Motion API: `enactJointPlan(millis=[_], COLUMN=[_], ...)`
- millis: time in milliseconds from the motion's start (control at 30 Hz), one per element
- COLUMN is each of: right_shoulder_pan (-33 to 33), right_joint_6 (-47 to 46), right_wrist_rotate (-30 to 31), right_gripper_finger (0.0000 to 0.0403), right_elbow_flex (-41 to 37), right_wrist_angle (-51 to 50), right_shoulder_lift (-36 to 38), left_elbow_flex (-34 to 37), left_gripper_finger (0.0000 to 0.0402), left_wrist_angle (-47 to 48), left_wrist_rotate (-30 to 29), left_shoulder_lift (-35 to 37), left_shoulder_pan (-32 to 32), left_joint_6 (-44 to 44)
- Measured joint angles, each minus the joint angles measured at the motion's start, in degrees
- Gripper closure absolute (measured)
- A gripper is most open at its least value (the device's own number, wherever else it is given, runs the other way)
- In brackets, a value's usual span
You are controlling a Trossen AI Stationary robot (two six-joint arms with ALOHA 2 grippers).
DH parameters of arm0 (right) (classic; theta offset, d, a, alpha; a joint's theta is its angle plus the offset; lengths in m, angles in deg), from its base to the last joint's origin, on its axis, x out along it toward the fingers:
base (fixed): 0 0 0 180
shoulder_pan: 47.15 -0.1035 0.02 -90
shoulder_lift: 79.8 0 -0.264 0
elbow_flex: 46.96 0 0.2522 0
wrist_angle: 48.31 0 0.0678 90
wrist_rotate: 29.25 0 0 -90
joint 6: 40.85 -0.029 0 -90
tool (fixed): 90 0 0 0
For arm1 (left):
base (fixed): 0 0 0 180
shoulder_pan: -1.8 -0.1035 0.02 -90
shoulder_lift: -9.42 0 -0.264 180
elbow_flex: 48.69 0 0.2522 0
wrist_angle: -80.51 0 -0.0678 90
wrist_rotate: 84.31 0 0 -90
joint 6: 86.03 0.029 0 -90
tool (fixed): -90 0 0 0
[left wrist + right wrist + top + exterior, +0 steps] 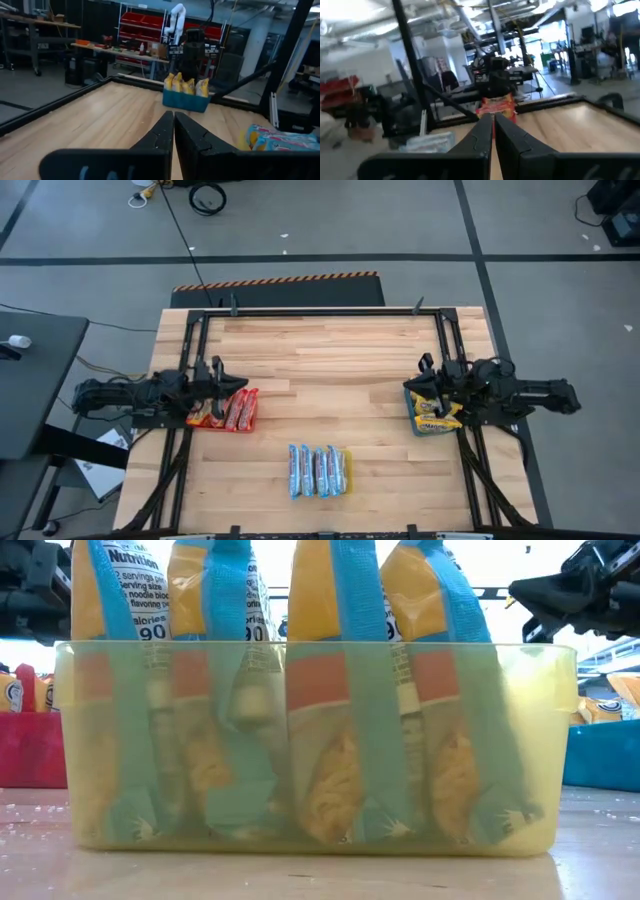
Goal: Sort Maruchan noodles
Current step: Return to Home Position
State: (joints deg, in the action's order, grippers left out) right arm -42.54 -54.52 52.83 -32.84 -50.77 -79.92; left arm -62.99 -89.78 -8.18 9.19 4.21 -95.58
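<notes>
**Sorted, both hands idle**

High: I see red packs [232,410] at left, yellow packs [436,416] at right and blue packs [318,471] in the centre, grouped by colour.
Low: the blue ones stand upright, filling the yellow bin [560,740].
Wrists: left gripper [173,116] and right gripper [493,118] are pinched closed and empty; I judge nothing is left to carry.

We are in a robotics lab inside a large industrial workshop. From above, a pale wooden plank table top [330,370], boxed in by a black metal rail frame [320,311], stands on a grey concrete floor crossed by dark tape lines [400,240]. An orange-and-black hazard-striped strip [275,279] edges a dark mat behind the table, and loose black cables [207,197] lie beyond it. A dark left robot arm [130,395] and a dark right robot arm [530,395] are mounted at the table's sides. Across the room we see red plastic storage bins on metal shelving [145,22], a long cluttered workbench [115,50], a white robot arm [176,17], and a bare ceiling of exposed beams and ducts [470,20].
</notes>
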Motion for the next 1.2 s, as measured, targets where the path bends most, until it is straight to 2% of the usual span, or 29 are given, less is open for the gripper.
enactJointPlan(millis=[100, 200, 367, 1200], right_shoulder_pan=[1.69, 2.33, 2.35, 2.33], right_joint_6=[5.11, 7.12, 7.44, 7.42], right_wrist_rotate=[0.05, 4.2, 11.26, 11.32], right_gripper_finger=[0.0378, 0.0378, 0.0377, 0.0377], right_elbow_flex=[0.0, 0.0, 0.04, 0.04], right_wrist_angle=[-3.63, -10.01, -9.37, -9.34], right_shoulder_lift=[0.0, -0.51, -2.14, -2.21], left_elbow_flex=[-0.04, -0.07, -0.07, 0.09], left_gripper_finger=[0.0381, 0.0381, 0.0381, 0.0381], left_wrist_angle=[0.62, 1.0, 1.1, -1.54], left_wrist_rotate=[0.46, 1.64, 2.39, 2.56], left_shoulder_lift=[-0.07, -0.13, -0.53, -0.5], left_shoulder_pan=[0.0, 0.0, 0.06, 0.07], left_joint_6=[1.21, 3.7, 4.22, 2.66])
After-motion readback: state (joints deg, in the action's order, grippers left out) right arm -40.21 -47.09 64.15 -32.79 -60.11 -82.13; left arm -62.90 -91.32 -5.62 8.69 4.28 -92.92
